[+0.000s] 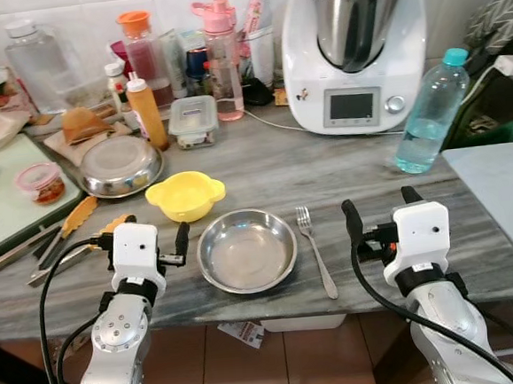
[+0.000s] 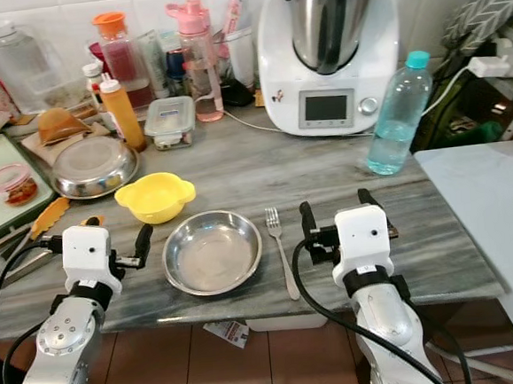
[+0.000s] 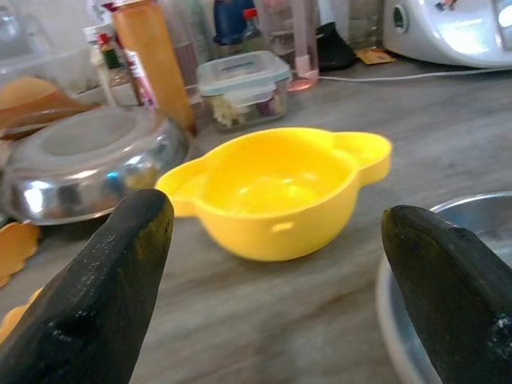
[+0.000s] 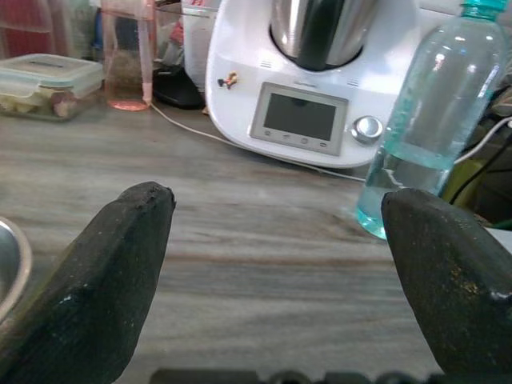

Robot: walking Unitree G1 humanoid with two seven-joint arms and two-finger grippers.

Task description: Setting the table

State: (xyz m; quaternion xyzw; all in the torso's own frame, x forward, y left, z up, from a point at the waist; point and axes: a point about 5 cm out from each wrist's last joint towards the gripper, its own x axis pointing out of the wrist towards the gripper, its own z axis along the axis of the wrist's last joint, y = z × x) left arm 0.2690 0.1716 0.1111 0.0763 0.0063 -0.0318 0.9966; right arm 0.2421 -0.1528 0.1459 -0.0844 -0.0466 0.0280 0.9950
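Note:
A round steel plate (image 1: 247,250) lies near the front edge of the grey counter (image 1: 263,160). A fork (image 1: 314,250) lies just right of the plate, tines pointing away from me. A yellow two-handled bowl (image 1: 186,196) sits empty behind the plate's left side. My left gripper (image 1: 142,229) hovers open left of the plate, looking at the yellow bowl (image 3: 276,188), nothing between its fingers (image 3: 104,296). My right gripper (image 1: 380,202) hovers open right of the fork, holding nothing, facing the water bottle (image 4: 428,120).
A white kitchen machine (image 1: 352,51) stands at the back with a clear water bottle (image 1: 428,116) to its right. Bottles, a lidded food box (image 1: 192,119) and a domed steel lid (image 1: 119,164) crowd the back left. Tongs (image 1: 64,229) lie far left. A white table (image 1: 505,190) adjoins on the right.

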